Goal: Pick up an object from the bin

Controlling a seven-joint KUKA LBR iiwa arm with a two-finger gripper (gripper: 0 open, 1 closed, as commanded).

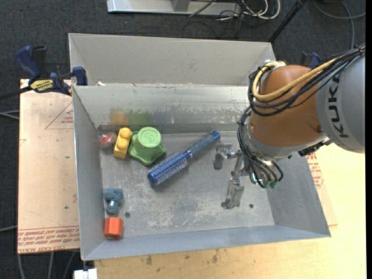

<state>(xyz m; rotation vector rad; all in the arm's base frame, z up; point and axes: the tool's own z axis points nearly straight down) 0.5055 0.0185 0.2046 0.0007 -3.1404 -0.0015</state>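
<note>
A grey metal bin (pixel 174 100) is seen from above, entered from the right by the orange-capped robot arm (pixel 290 109). The jaws are lowered over bare floor in the right half of the bin and are spread apart, with nothing gripped between them. Nearest to them, just to the left, a blue bristle brush (pixel 183 158) is laid on a slant, its handle pointed to the far right. A green lobed cap (pixel 146 144) is set left of the brush, touched by a yellow block (pixel 122 142), with a small pink piece (pixel 106 139) beside that. An orange cylinder (pixel 113 228) and a small blue-grey piece (pixel 113 197) are left in the near left corner.
</note>
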